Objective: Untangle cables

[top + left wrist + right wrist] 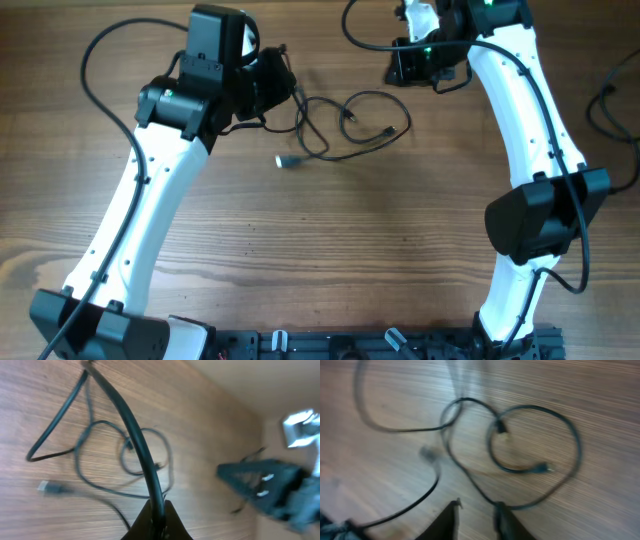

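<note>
The cables (352, 128) are thin black cords lying in overlapping loops on the wooden table at the back centre, with a silver plug (287, 160) at their left end. My left gripper (283, 82) sits at the left edge of the loops. In the left wrist view it (158, 512) is shut on one black cable (135, 440), which curves slack from the jaws above the looped cords (100, 467) and the plug (50, 488). My right gripper (420, 62) is at the back right. In the right wrist view it (476, 512) is open and empty, well above the loops (535, 440).
Thick black wires run along both white arms (150, 200) (530, 110). Another black wire (608, 100) lies at the table's right edge. A pale wall (250, 385) bounds the table's far side. A dark rail (350, 345) lines the front edge.
</note>
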You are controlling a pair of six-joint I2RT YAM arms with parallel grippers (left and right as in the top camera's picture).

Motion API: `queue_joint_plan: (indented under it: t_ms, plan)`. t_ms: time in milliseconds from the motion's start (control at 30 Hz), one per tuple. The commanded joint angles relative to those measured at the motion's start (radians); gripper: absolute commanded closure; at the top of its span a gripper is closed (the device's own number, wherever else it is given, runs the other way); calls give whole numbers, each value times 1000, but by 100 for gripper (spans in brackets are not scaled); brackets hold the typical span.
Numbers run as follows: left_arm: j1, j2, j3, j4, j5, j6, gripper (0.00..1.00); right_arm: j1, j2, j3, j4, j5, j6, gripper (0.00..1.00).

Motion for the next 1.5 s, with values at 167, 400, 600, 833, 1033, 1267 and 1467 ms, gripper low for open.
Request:
queue_joint_plan:
  t_ms: [167, 400, 600, 833, 1033, 1267, 1467]
  plan:
    - [49, -89, 30, -2, 225, 562, 96, 12, 12, -3, 153, -222, 111, 20]
    - [68, -186, 33, 29, 338, 599, 96, 40, 14, -3, 229, -283, 353, 16]
    - [68, -189, 33, 24, 393, 599, 96, 104, 15, -3, 291, -167, 501, 12]
    - [68, -188, 33, -93, 392, 730, 96, 104, 15, -3, 306, -158, 501, 12]
    - [68, -188, 33, -198, 347, 783, 96, 104, 15, -3, 225, -77, 402, 13]
    - [67, -186, -26, -329, 306, 790, 96, 102, 15, -3, 148, 54, 407, 13]
    - [66, -185, -198, -323, 310, 789, 96, 102, 38, -3, 148, 53, 419, 13]
